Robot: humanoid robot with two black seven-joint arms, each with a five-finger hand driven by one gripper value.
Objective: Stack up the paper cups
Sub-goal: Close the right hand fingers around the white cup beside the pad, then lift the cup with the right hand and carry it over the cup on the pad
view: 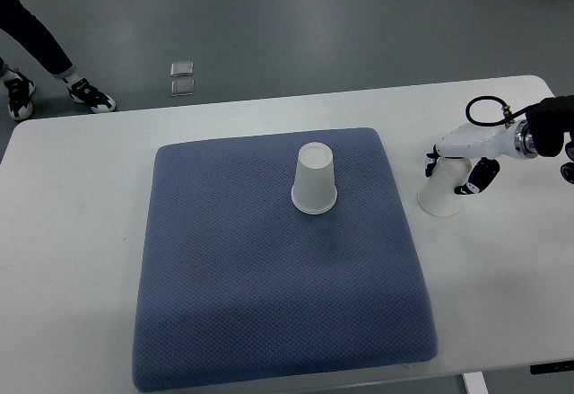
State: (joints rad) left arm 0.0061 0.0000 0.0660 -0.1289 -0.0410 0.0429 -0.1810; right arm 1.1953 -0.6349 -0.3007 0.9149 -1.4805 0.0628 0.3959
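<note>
White table (502, 277), blue knit-textured mat (269, 277). Right hand (459, 171) wraps a tapered inverted paper cup (441, 192) off the mat. Second cup (315, 179), inverted, stands on the mat to the hand's left.

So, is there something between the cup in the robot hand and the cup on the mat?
Nothing visible. The right robot hand holds a paper cup on the white table; only bare table and blue mat separate it from the upside-down cup.

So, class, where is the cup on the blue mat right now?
The cup stands upside down on the mat, right of its centre toward the far edge, apart from the second cup the right robot hand grips.
</note>
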